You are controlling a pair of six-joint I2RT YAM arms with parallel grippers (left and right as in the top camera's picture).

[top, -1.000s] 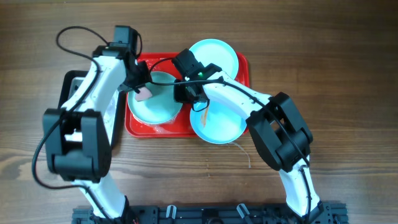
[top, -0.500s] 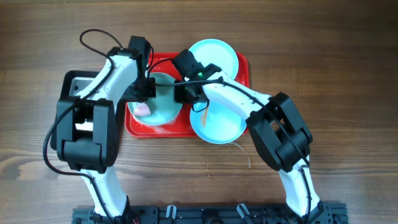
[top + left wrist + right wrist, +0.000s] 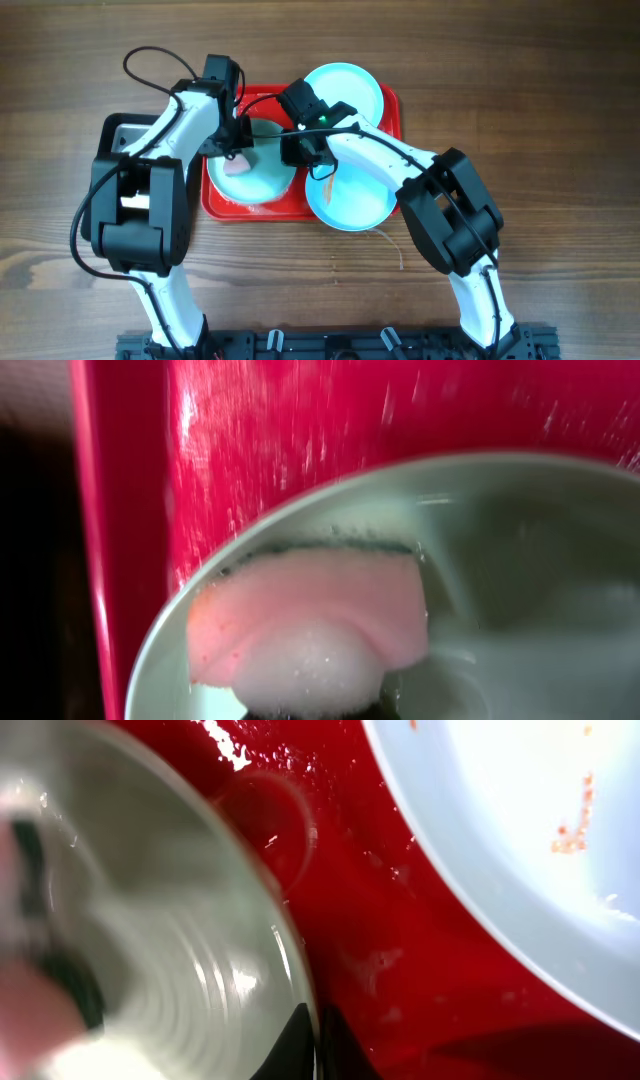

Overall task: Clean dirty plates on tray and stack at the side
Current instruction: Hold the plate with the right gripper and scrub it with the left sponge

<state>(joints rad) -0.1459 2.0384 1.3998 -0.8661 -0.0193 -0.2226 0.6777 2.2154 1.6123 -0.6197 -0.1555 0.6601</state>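
1. Three plates, all pale turquoise. The left plate (image 3: 262, 178) lies flat in the left half of the tray (image 3: 213, 205). The far plate (image 3: 350, 88) sits at the tray's back right corner and overhangs the rim. The near plate (image 3: 350, 205) overhangs the front right rim, partly above the table (image 3: 540, 120).
2. One red tray, roughly mid-table, wet and glistening between the plates.
3. One sponge (image 3: 310, 615), pink with a green scrubbing face and a blob of white foam on it. It is pressed onto the left plate close to that plate's left rim.
4. Two arms, both reaching in over the tray.
5. The left pincer (image 3: 236, 148) is pressed together on the sponge, above the left plate.
6. The right pincer (image 3: 312, 1045) is clamped on the left plate's right rim, one finger on each side of the edge.
7. The near plate carries a thin orange-brown streak by its left side.
8. One black-rimmed metal tray (image 3: 110, 135) lies just left of the red one, mostly hidden under the left arm.
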